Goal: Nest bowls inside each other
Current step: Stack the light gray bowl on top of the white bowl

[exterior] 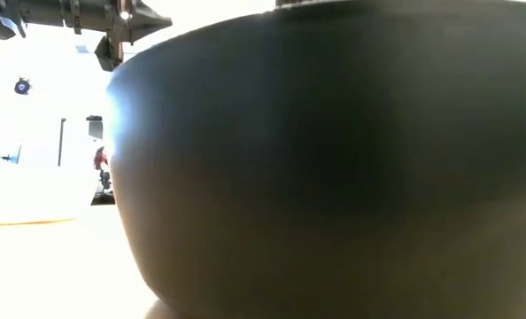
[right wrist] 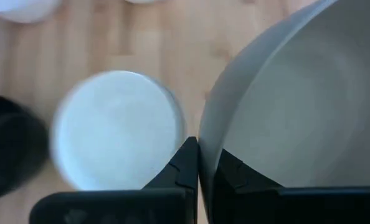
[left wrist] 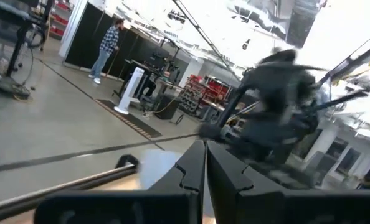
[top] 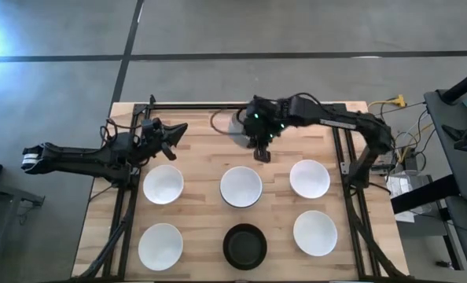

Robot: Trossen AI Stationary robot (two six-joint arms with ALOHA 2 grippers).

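My right gripper (top: pixel 261 153) reaches over the table's far middle and is shut on a light grey bowl (top: pixel 235 124), which the arm partly hides. In the right wrist view this grey bowl (right wrist: pixel 297 106) fills one side. Past it are the middle white bowl (right wrist: pixel 116 127) and the black bowl (right wrist: pixel 10 149). Five white bowls rest on their bases on the table, among them the middle one (top: pixel 241 187). The black bowl (top: pixel 245 245) stands at the near edge. My left gripper (top: pixel 174 130) is shut, touching nothing, over the far left. My right gripper pinches the light grey bowl by its rim (right wrist: pixel 203 140), one finger on the inner side and one on the outer wall. The fingers come from above, slanting toward the near edge. The bowl is tilted, with its hollow toward the wrist camera. It does not touch the table.
White bowls stand at left (top: pixel 163 184), right (top: pixel 310 178), near left (top: pixel 160 246) and near right (top: pixel 314 233). The black bowl (exterior: pixel 334 159) blocks most of the low view. Bare wood lies along the far edge (top: pixel 194 118). A person (left wrist: pixel 107 46) stands far off in the room.
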